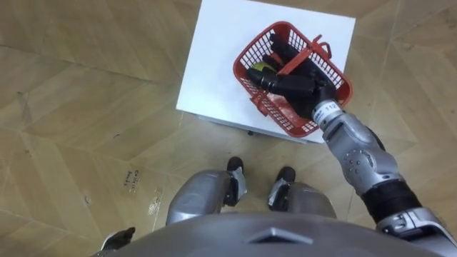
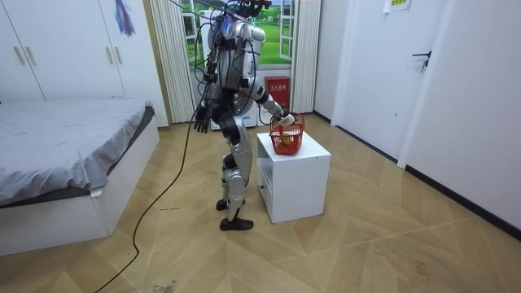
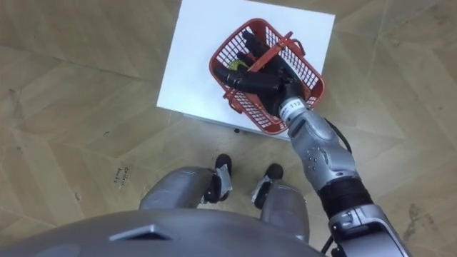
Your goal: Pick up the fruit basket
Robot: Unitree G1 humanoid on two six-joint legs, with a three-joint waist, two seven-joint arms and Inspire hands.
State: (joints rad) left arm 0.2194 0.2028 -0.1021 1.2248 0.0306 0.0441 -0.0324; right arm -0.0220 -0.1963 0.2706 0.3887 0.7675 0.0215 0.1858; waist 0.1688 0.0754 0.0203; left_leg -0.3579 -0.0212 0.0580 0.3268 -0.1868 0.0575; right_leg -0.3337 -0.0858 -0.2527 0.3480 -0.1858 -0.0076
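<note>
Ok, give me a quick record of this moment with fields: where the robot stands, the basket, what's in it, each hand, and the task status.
robot: stands right in front of the white cabinet
basket: red fruit basket resting on the cabinet top, near the corner closest to the robot
handle: basket handle raised, crossing above the right hand
contents: a yellow-green fruit
right hand: reaching into the basket under the handle, fingers extended
left hand: hanging at the robot's side, relaxed
status: basket not yet lifted

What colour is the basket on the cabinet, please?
The basket is red; the left eye view shows it best.
</note>
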